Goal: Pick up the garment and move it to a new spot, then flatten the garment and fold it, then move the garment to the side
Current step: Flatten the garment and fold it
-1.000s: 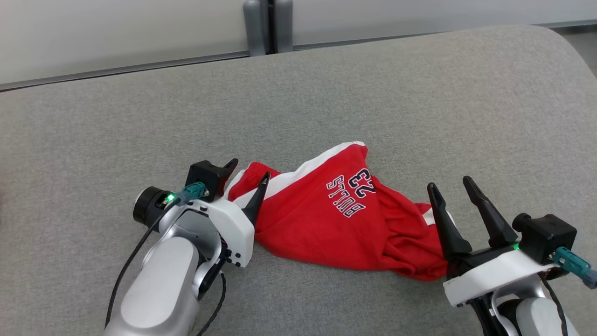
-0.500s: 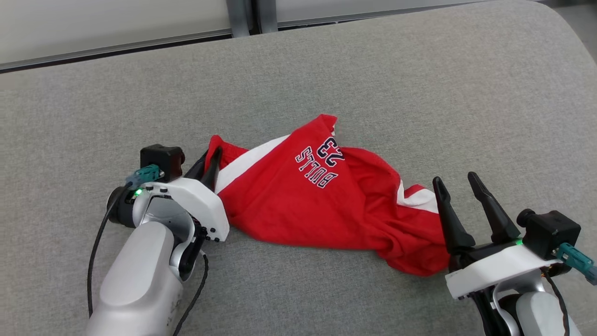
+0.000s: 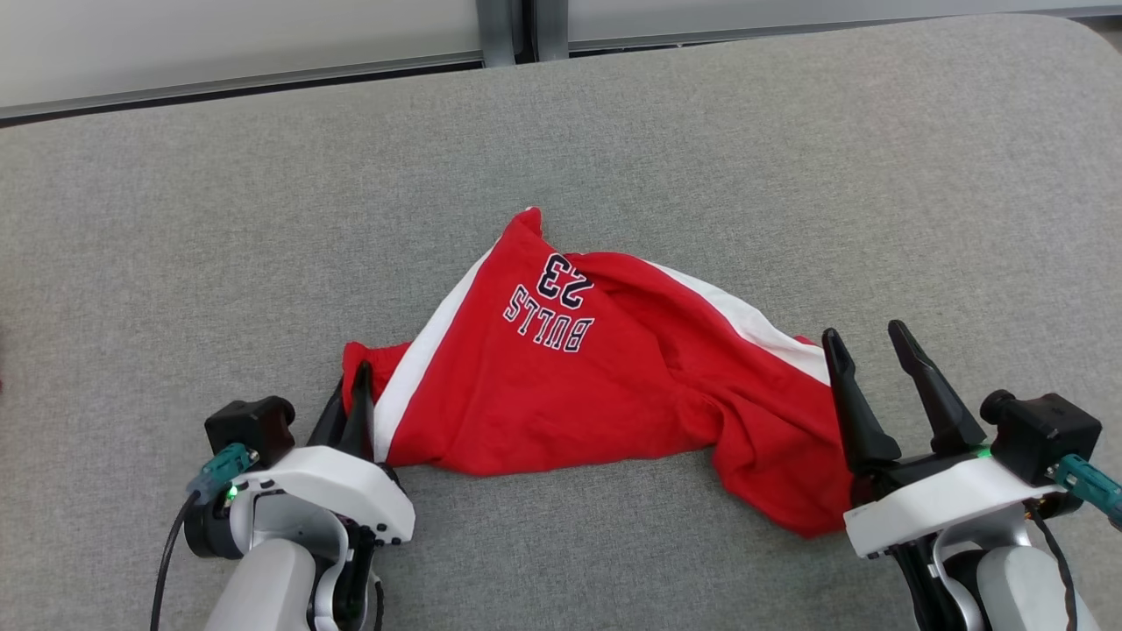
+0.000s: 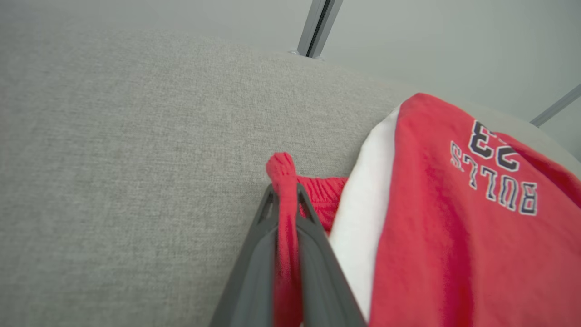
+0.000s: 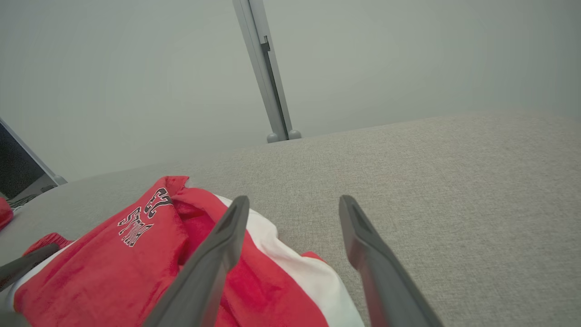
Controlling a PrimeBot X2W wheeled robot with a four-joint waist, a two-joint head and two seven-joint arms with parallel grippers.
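The garment point(image 3: 605, 386) is a pair of red shorts with white side stripes and "BULLS 23" print, lying rumpled on the grey cushioned surface point(image 3: 701, 149). My left gripper point(image 3: 352, 386) is shut on the garment's left corner; in the left wrist view the red waistband point(image 4: 285, 213) is pinched between the dark fingers point(image 4: 313, 254). My right gripper point(image 3: 868, 337) stands open at the garment's right end, one finger over the cloth, nothing between its fingers. The right wrist view shows the garment point(image 5: 136, 263) under the left finger point(image 5: 213, 259).
The grey surface ends at a pale wall with a vertical metal post point(image 3: 517, 31) behind it. Its right corner is rounded point(image 3: 1078, 35). Bare cushion lies all around the garment.
My left gripper has shut on the garment's left corner and pulled it toward me and to the left, stretching the cloth out. The right gripper has stayed open. The head camera has shifted.
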